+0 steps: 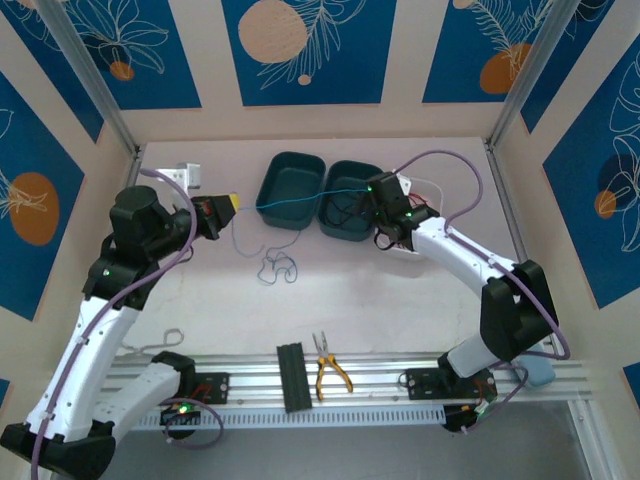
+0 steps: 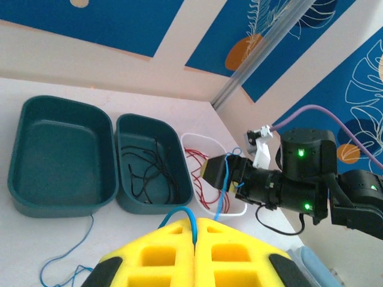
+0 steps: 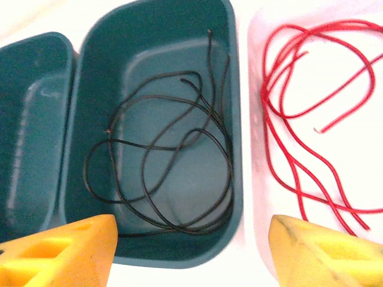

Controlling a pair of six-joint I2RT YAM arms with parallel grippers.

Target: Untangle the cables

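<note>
Clamping the blue cable in the shut left gripper, with the strand taut across both teal bins. Far end lost behind the right gripper, jaws wide, nothing visible between. Below, black cables in one bin, red cables cut off at the frame edge. Loose blue tangle on open table.

White arm, lilac cable, yellow-padded pincer.
</note>
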